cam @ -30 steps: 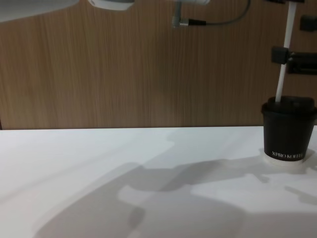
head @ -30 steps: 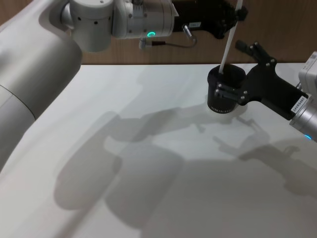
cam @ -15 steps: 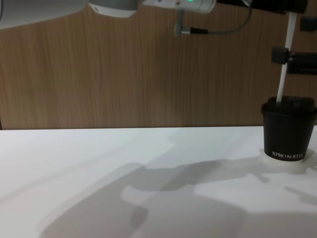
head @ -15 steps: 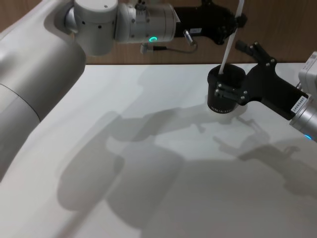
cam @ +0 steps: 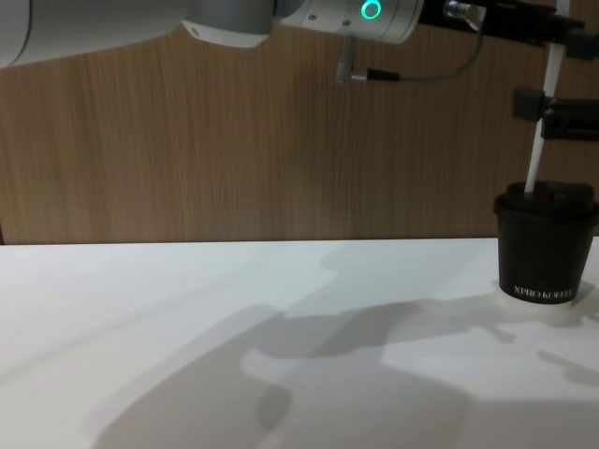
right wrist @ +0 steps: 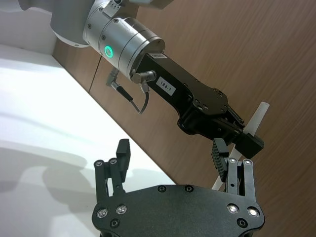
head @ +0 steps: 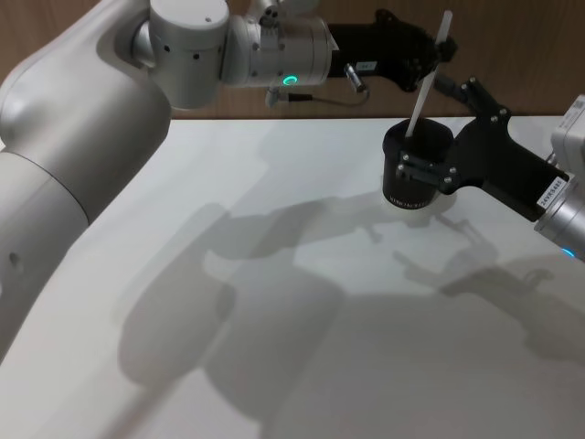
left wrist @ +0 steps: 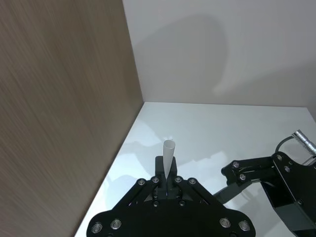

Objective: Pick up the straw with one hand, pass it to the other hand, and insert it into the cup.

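Left gripper (head: 437,57) reached in over cup, jaws clamped on upper part of straw (head: 428,78). Straw tip already poked into lid of XPRO KOFFEE cup (head: 416,165), standing far right on counter (head: 274,274). Compared to a second ago, straw sunk lower, so insertion pretty much underway. Right gripper (head: 446,137) parked beside cup, jaws apart, nothing held.

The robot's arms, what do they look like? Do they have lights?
The left arm is big, rounded and pale grey, ending in a silver cylinder with a glowing green ring light, a thin cable and a black angular left gripper. The right gripper is black too, with silver screws, a small white label and a blue light.
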`<state>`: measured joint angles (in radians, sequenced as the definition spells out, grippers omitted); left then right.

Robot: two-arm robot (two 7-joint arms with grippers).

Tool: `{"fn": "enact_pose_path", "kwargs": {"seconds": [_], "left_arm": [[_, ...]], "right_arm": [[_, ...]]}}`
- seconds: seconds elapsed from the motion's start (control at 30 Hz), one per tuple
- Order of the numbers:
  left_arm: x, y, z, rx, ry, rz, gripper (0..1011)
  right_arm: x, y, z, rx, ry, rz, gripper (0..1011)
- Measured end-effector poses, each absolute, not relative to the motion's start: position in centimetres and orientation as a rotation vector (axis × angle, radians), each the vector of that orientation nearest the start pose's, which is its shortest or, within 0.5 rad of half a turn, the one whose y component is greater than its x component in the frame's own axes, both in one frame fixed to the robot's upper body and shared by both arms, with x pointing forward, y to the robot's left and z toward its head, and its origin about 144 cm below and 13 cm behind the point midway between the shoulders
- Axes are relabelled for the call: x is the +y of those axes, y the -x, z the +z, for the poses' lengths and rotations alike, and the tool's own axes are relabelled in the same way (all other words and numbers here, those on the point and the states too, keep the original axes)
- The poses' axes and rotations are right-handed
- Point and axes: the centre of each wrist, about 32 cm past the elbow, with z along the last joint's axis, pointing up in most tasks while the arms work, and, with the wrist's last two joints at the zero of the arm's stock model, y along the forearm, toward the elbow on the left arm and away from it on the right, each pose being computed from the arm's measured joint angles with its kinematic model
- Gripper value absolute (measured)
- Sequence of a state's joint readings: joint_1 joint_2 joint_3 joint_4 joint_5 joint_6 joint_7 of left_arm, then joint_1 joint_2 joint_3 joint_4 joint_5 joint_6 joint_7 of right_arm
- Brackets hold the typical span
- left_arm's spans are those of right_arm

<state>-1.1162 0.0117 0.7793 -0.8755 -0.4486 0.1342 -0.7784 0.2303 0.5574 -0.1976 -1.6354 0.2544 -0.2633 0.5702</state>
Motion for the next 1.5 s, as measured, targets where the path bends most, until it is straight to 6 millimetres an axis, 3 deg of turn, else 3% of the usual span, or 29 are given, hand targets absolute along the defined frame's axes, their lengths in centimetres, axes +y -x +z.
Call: {"fn": "enact_pose_path", "kwargs": {"seconds": [1.5], "left_arm": [[5.3,-66.9,136.0,-0.163,-0.185,0.335,5]], "right_arm": [[-31.9,-50.5,125.4,-0.566,0.034,-0.76,1001]]}}
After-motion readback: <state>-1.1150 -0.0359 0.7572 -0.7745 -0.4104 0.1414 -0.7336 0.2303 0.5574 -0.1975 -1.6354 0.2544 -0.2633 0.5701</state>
